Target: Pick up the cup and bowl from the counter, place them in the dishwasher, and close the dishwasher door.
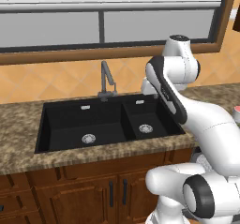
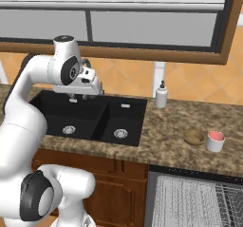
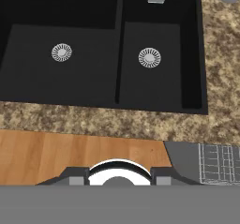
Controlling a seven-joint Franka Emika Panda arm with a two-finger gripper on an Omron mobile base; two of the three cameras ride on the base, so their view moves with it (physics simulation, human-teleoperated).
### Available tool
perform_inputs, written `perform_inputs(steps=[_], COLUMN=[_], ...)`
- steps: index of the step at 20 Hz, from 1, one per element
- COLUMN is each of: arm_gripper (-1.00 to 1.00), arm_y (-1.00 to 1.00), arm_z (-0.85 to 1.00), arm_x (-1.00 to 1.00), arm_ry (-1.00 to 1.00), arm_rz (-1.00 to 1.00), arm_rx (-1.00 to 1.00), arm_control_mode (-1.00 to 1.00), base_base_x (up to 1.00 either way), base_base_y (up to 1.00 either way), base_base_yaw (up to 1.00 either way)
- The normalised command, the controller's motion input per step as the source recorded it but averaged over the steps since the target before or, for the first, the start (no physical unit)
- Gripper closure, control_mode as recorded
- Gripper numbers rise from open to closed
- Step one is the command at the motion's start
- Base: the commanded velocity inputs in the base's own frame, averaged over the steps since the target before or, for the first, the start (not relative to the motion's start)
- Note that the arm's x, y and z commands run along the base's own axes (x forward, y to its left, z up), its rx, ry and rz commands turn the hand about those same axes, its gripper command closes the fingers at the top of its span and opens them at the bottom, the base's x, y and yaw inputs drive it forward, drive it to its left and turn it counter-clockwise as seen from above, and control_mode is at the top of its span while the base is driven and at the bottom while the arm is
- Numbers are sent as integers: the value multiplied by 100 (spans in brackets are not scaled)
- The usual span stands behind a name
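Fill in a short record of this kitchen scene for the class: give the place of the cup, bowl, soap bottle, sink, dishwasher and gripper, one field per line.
cup: on the counter, right of the sink, upright
bowl: on the counter just left of the cup
soap bottle: at the back of the counter, beside the sink
sink: black, two basins, nothing in them
dishwasher: open under the counter, wire rack showing
gripper: raised above the sink, holding nothing; whether open or shut is unclear
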Motion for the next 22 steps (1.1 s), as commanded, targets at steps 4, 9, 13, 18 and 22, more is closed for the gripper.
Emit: perform_inputs(steps=[4, 9, 13, 18, 22], arm_gripper=[-100, -100, -100, -100, -100], arm_y=[-4, -46, -16, -4, 0], arm_z=[-5, -21, -15, -1, 0], arm_x=[-22, -50, -8, 0, 0], arm_ry=[-4, -15, -9, 0, 0], arm_rz=[0, 0, -2, 0, 0], arm_rx=[0, 1, 0, 1, 0], arm_control_mode=[-100, -100, -100, -100, 100], base_base_x=[0, 0, 0, 0, -7], base_base_y=[0, 0, 0, 0, 6], base_base_yaw=[0, 0, 0, 0, -1])
